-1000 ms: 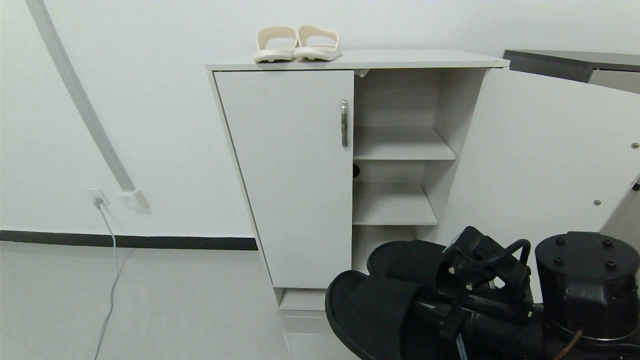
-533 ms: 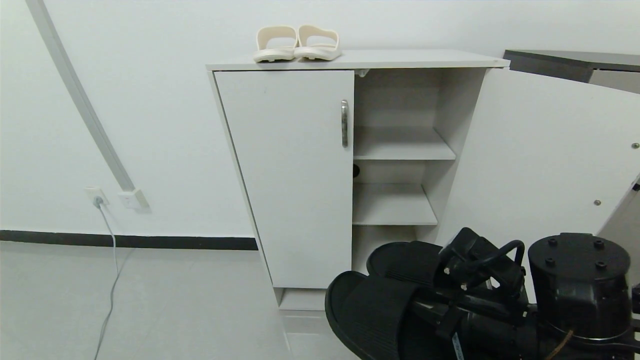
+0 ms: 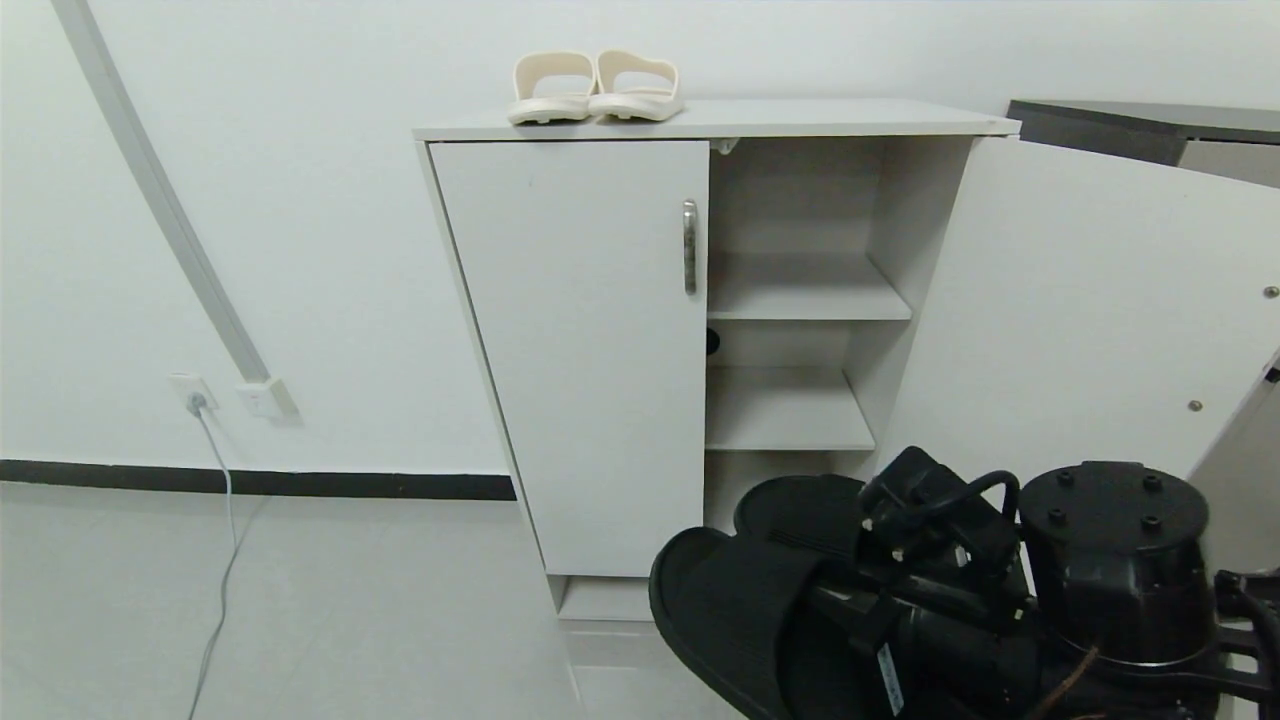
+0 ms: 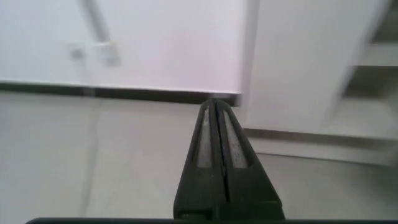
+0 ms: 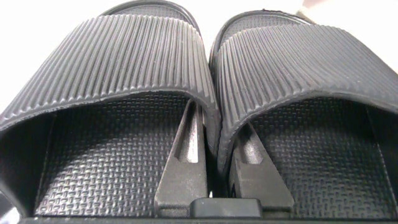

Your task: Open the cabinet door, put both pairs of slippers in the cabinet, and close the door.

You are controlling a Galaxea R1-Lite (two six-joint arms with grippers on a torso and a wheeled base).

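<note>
The right gripper [image 5: 217,121] was clamped on the touching inner edges of the black slippers [image 3: 745,600], which jutted toward its ten o'clock, in front of the open cabinet [image 3: 580,350]. The cream slippers [image 3: 595,88] sat on the cabinet's top, at eleven o'clock from the black pair. The left gripper [image 4: 215,111] had its fingers pressed together.

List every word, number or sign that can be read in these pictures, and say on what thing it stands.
No text here can be read.
Small white label on the right arm: too small to read.
White wooden cabinet, cream rubber slippers on its top, black ribbed rubber slippers held by the right claw: no print visible.
</note>
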